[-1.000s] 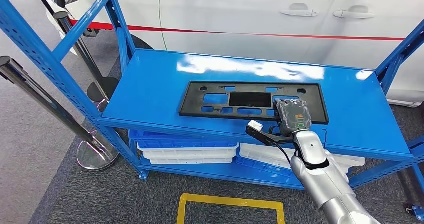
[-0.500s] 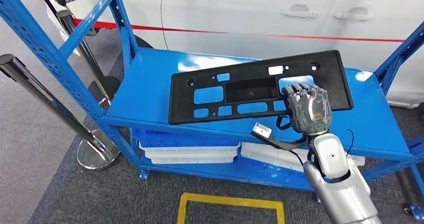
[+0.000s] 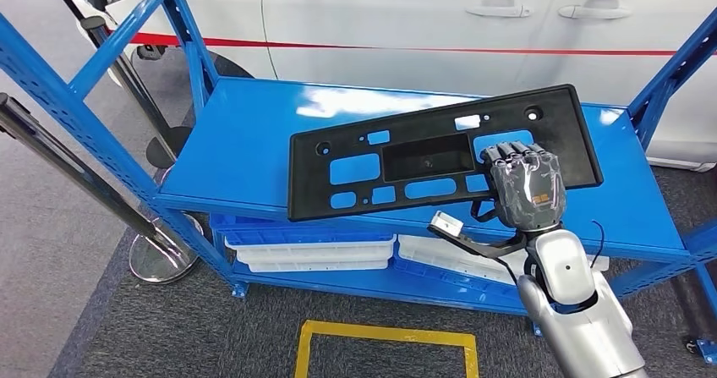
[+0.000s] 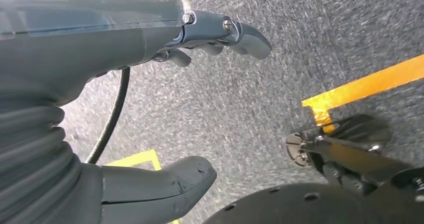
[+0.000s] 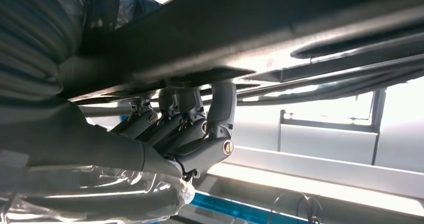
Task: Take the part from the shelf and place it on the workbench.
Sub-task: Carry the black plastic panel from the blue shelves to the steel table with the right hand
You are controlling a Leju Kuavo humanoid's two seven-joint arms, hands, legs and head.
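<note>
Head view first, biggest thing?
— White car across the back, red stripe along its side, door handles up top. In front of it the blue shelf, top deck glossy, blue uprights at both sides.

— Lower level?
— White trays stacked on the lower deck. Chrome post with a round base stands off the shelf's left corner, on grey carpet. Yellow tape rectangle on the carpet in front of me.

— Where's the part?
— Black plate frame, long and flat with cutouts, lifted off the top deck and tilted, right end higher than the left. It's above the shelf, not lying flat on it.

— Your right hand?
— My right hand is clamped on the frame near its right end, fingers hooked through a cutout at the lower edge. Right wrist view backs that: fingers curled up against the dark underside of the frame, held tight.

— Left hand?
— My left hand hangs low over the carpet, holding nothing, thumb well apart from the fingers. A bit of yellow tape on the floor nearby.

— Smallest bits?
— Small white-tipped camera bracket sticking off my right wrist.
</note>
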